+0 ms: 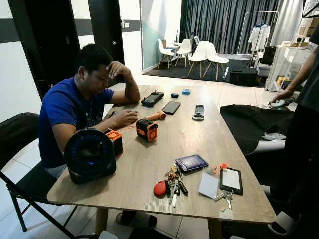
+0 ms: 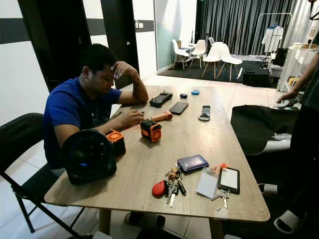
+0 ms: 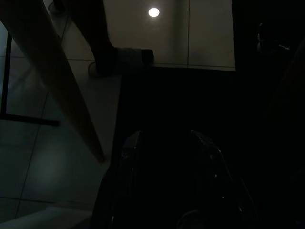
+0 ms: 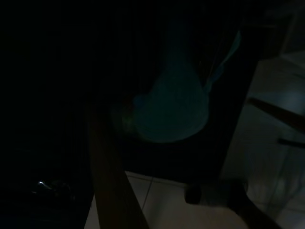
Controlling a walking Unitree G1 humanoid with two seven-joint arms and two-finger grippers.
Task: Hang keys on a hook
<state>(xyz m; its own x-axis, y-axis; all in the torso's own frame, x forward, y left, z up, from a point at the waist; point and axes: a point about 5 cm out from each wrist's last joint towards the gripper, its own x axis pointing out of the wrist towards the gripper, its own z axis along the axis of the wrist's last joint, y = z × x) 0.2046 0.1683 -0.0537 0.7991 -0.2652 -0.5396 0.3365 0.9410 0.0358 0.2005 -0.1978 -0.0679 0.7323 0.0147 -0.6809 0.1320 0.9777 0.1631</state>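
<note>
Two key bunches lie low-centre on the wooden worktop (image 1: 149, 164): red-fobbed keys (image 1: 172, 185) and small silver keys (image 1: 225, 197). Whether my jaws are open, I cannot tell; I should approach squarely.

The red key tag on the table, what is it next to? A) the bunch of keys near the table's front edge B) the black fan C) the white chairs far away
A: the red key tag lies against the bunch of keys at the table's near edge.

wooden table (image 1: 149, 164), dark curtains (image 1: 224, 20), white chairs (image 1: 199, 52)
</note>
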